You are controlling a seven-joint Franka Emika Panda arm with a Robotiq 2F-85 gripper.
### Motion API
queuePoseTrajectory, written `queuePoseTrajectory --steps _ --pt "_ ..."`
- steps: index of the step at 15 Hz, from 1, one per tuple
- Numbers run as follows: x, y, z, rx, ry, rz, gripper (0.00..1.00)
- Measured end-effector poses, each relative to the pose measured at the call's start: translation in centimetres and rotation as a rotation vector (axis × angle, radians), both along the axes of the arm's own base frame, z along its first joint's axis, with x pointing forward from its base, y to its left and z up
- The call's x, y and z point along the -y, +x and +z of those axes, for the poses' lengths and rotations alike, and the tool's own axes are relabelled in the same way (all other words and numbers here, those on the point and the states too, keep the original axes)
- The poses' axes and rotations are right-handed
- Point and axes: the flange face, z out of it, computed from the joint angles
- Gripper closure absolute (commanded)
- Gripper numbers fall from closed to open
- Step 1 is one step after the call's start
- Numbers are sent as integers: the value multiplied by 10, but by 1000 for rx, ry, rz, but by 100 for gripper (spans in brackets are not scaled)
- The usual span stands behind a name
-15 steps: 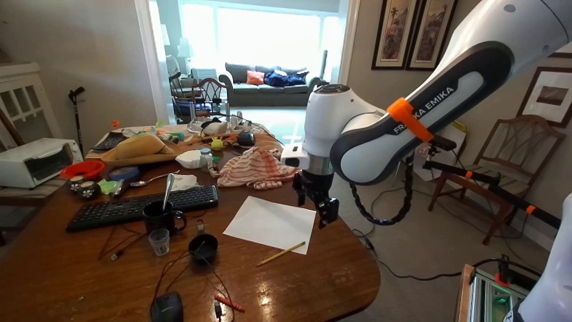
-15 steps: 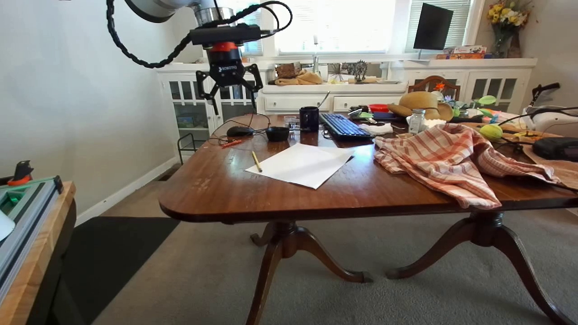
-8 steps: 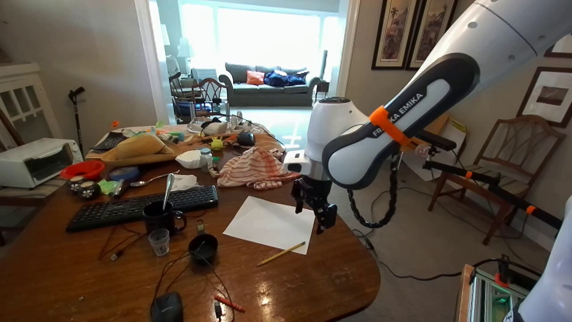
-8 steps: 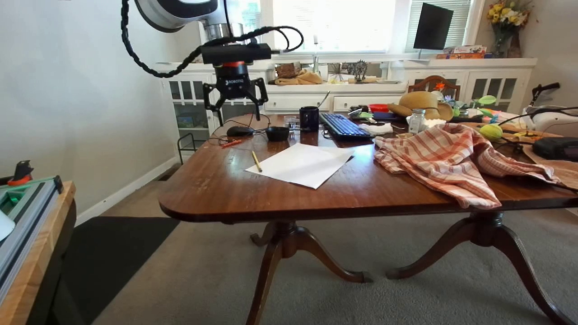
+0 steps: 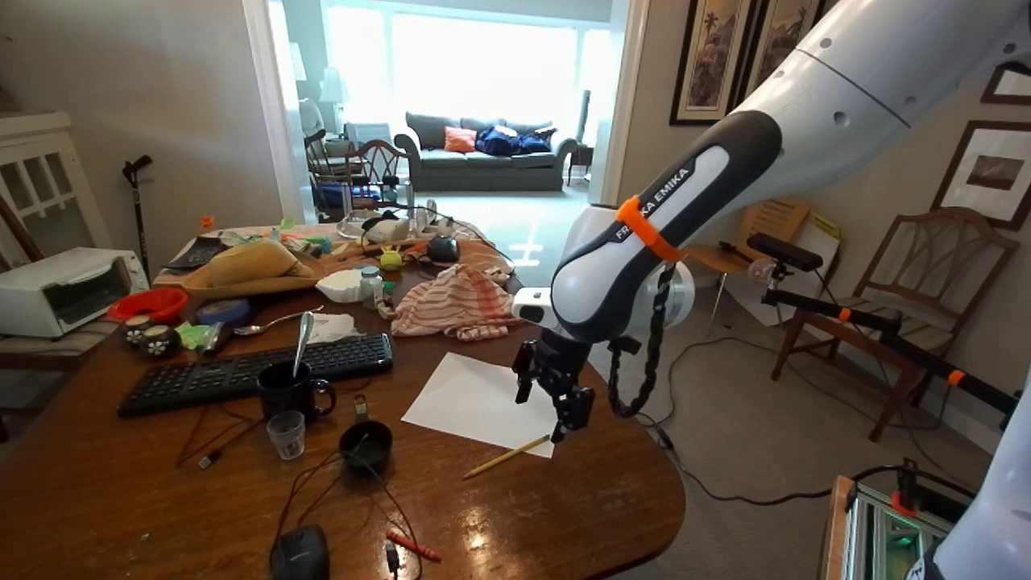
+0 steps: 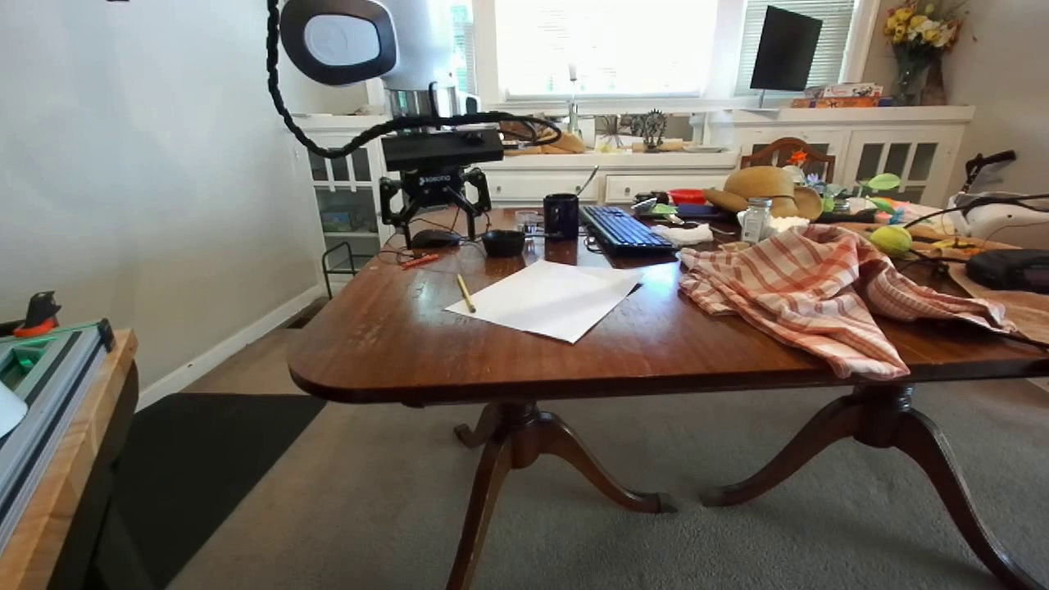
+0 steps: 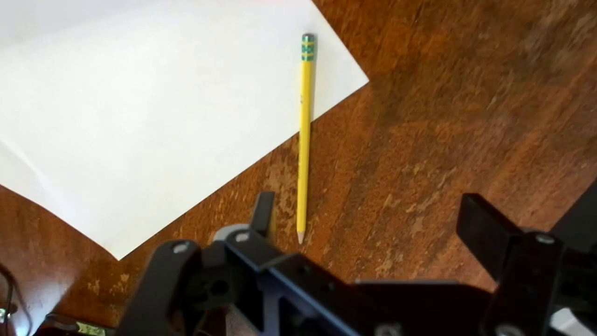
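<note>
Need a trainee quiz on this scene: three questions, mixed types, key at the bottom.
1. True or false: the pincer is open and holds nothing.
2. Short answer: in the wrist view, which end of the pencil lies on the paper?
3. Fill in: in an exterior view, a metal handle sticks up from the dark ____.

Key:
1. True
2. The green-banded end
3. Mug

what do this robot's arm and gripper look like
The arm is white and rounded with black trim, "EMIKA" lettering and an orange band. A thick, black, braided cable hangs beside it. Below a silvery collar and a black bar-shaped unit sits the black gripper, marked ROBOTIQ in white, with angular, jointed black fingers.
</note>
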Motion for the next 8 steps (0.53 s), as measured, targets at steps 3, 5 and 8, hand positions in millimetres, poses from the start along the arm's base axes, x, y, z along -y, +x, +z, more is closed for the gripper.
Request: queuePoseTrajectory --steps 3,5,8 --pt "-11 2 -12 40 10 2 0" --pt "-16 2 -23 57 5 3 0" --pt "-20 4 -40 65 12 -23 0"
